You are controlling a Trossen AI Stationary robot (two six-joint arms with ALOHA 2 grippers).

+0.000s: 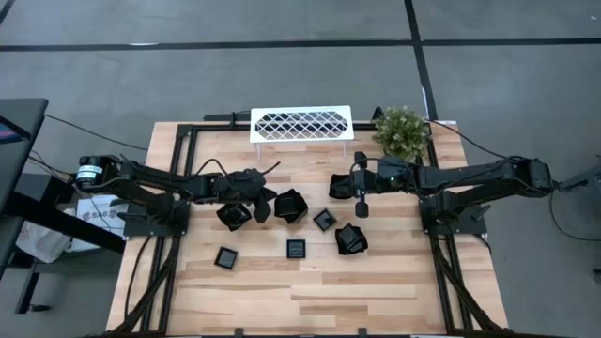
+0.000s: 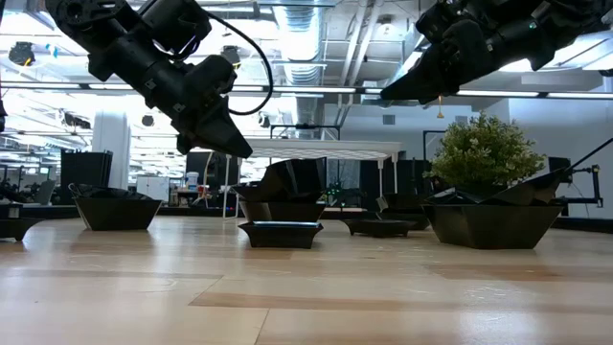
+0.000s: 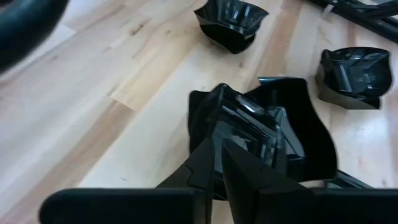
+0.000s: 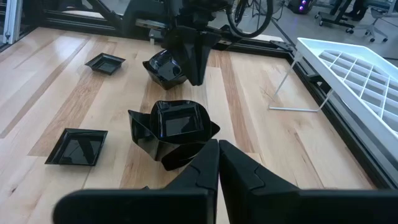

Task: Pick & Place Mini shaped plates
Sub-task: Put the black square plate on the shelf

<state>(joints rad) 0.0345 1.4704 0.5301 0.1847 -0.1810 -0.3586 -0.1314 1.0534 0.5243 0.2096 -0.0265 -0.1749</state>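
Several small black plates lie scattered mid-table. A tilted stack of deep plates rests on the wood between the arms. Another deep plate sits by my left gripper. Flat square plates lie nearer the front edge, and further plates sit toward the right. My left gripper hangs shut above the table beside the stack. My right gripper is shut and raised to the stack's right.
A white lattice rack stands on thin legs at the table's far edge. A small green plant sits at the far right corner. Black frame rails run along the table's sides. Bare wood lies toward the near edge.
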